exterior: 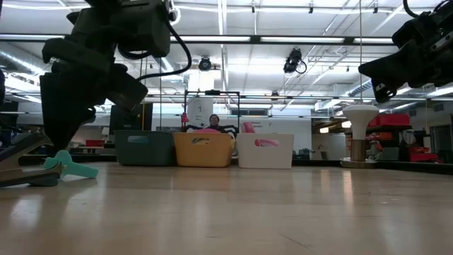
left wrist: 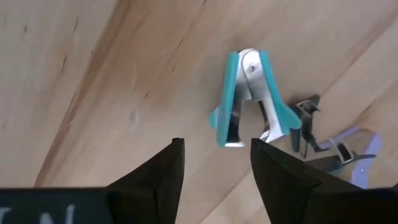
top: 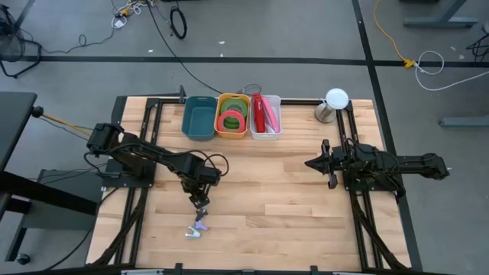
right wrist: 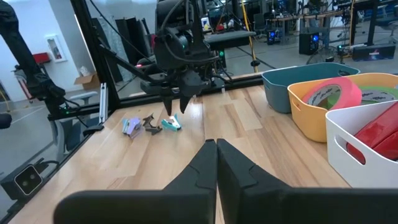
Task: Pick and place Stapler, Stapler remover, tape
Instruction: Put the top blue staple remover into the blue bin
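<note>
Teal remover lies on the bare wood near the table's front edge, just ahead of the left gripper, with its long axis pointing away between the two fingers. That gripper hangs close above it, partly open and holding nothing. The right gripper waits shut and empty, well apart, so the left arm is plainly nearer.

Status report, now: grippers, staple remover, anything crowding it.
Left gripper open, above teal staple remover, not gripping. Right gripper shut, parked on its own side. A dark remover and a lilac one lie close beside the teal one.
</note>
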### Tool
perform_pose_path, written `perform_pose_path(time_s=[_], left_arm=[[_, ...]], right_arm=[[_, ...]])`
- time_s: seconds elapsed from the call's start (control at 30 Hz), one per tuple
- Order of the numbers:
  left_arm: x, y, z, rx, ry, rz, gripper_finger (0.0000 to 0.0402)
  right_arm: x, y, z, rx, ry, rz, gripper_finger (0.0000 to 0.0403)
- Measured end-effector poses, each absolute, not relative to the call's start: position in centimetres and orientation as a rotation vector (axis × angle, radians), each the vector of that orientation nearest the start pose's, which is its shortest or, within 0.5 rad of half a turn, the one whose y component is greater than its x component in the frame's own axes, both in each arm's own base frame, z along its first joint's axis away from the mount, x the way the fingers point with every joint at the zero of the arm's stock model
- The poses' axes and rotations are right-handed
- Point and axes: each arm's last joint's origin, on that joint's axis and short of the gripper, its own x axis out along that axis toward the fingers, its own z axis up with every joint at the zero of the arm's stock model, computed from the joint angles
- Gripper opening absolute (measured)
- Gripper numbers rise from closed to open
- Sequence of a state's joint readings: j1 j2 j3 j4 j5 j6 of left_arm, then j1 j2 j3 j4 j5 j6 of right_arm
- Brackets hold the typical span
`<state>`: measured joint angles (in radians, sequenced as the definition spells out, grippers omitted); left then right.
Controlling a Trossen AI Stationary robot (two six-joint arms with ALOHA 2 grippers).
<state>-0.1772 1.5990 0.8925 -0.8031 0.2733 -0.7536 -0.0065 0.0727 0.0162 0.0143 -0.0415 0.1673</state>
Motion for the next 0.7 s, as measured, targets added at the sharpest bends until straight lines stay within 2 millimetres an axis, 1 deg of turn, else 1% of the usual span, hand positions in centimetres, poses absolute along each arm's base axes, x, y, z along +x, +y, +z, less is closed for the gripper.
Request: perform_pose_path(time_s=[0.2, 0.43, 0.7], left_arm=[[25.6, -5.3, 15.9, -0.636, 1.551, 0.202, 0.0170], [25.8, -4.5, 15.8, -0.587, 1.536, 0.186, 0.0159], [26.1, -4.4, 14.8, -0.618, 1.577, 0.162, 0.0141]], right_arm=[[10.1, 0.1, 16.5, 0.168, 0.045, 0.031, 0.0007], [10.1, 0.1, 16.5, 0.168, 0.045, 0.031, 0.0007], [10.1, 0.1, 16.5, 0.168, 0.045, 0.032, 0.0007]])
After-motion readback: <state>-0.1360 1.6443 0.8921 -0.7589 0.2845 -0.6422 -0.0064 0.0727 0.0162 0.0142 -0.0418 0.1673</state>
